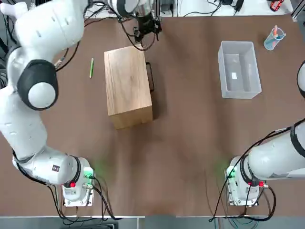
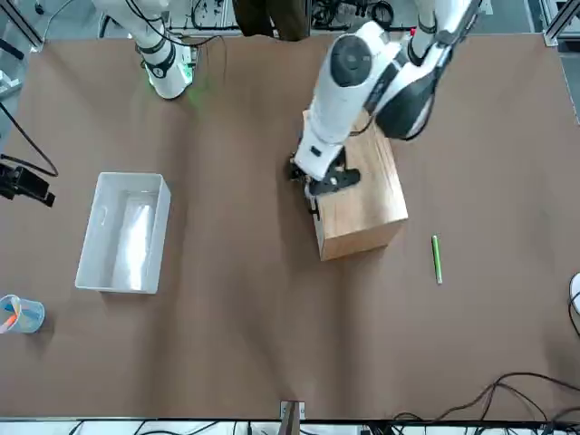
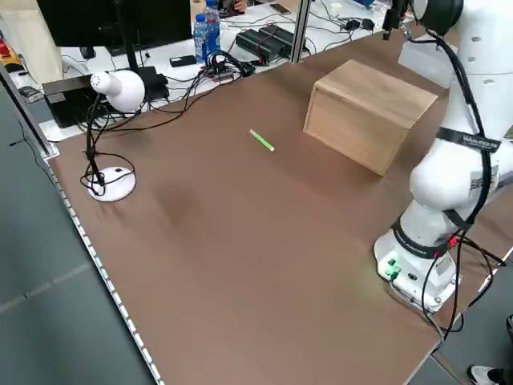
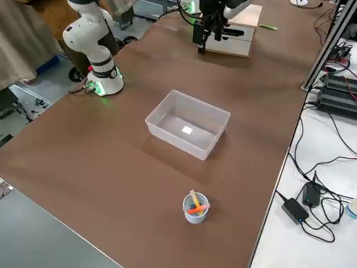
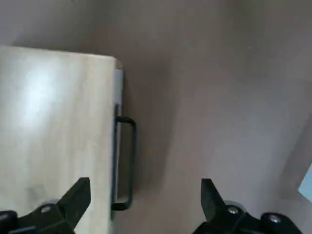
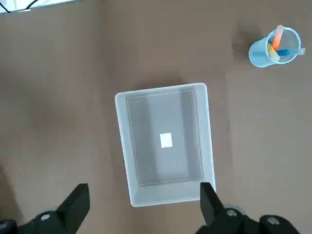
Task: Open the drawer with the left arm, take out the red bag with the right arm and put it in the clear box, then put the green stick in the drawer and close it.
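Observation:
The light wooden box lies on the table with its drawer shut; the drawer's thin dark handle faces the clear box. My left gripper hangs open above the handle side of the box, near its far end. In the left wrist view the handle shows below, between the open fingertips. The green stick lies flat on the other side of the wooden box. The clear box holds only a white label. My right gripper is open high above it. The red bag is out of view.
A small blue cup with coloured pieces stands beyond the clear box, near the far right corner. A white desk lamp and cables sit on the table's left side. Both arm bases stand at the near edge.

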You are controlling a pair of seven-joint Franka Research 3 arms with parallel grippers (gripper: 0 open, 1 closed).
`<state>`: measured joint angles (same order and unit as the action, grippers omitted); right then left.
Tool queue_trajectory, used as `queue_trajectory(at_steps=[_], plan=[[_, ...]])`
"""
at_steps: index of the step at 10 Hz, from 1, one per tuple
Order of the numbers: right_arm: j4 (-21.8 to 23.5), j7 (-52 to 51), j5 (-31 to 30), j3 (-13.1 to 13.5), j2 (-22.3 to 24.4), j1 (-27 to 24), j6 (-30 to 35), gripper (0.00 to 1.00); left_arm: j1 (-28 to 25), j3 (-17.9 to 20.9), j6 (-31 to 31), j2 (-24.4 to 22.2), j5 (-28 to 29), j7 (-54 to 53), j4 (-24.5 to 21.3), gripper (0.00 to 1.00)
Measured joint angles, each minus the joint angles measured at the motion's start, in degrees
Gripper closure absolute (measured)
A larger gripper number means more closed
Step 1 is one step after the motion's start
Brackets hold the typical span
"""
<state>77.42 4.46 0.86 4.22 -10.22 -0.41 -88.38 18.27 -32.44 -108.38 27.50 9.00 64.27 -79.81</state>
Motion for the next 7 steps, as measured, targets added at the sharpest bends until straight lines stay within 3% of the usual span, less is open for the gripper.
queue_trajectory(at_steps=[3, 7], plan=[[0.00, 0.00, 0.00, -0.01, 0.00, 0.01, 0.00, 0.00, 5.54, 0.27, -0.01, 5.94, 5.99, 5.34, 1.35, 0.00], [0.01, 0.00, 0.00, -0.06, 0.00, 0.05, 0.00, 0.00, 9.31, 0.46, 0.03, 10.28, 11.99, 6.57, 1.52, 0.00]])
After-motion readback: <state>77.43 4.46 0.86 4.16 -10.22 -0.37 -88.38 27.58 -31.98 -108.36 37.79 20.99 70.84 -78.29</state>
